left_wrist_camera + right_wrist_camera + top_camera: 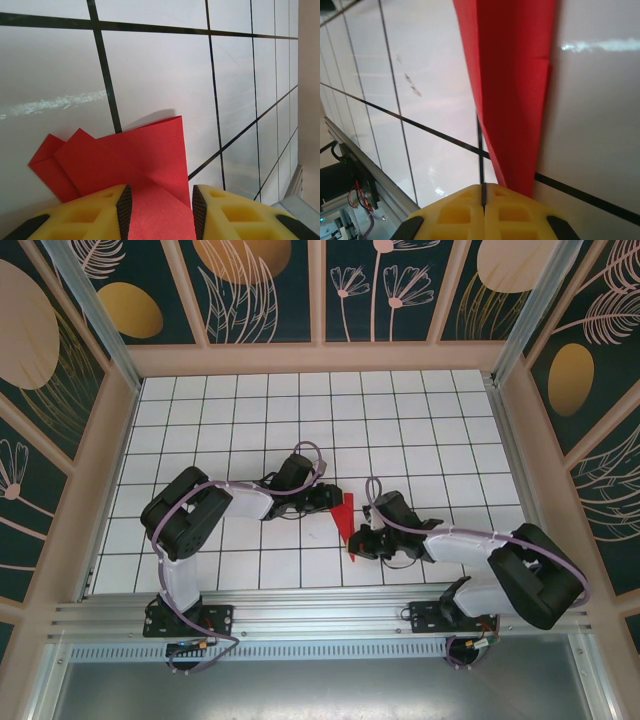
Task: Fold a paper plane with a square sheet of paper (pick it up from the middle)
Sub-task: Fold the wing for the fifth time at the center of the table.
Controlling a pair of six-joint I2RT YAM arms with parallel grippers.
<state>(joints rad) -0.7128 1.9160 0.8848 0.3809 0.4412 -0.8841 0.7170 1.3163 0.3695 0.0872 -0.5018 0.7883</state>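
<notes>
The folded sheet of paper (pixel 344 518) lies on the table (pixel 250 410), close to its near edge and about midway between its side edges. The left gripper (pixel 330 498) straddles the sheet's far, left end. The right gripper (pixel 358 545) sits at its near tip.

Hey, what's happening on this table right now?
Two robot arms are working a folded red sheet of paper on the gridded table. The left gripper straddles its wide end, jaws apart; the right gripper, shut, sits at its narrow tip. It is a creased wedge, not a finished plane.
</notes>
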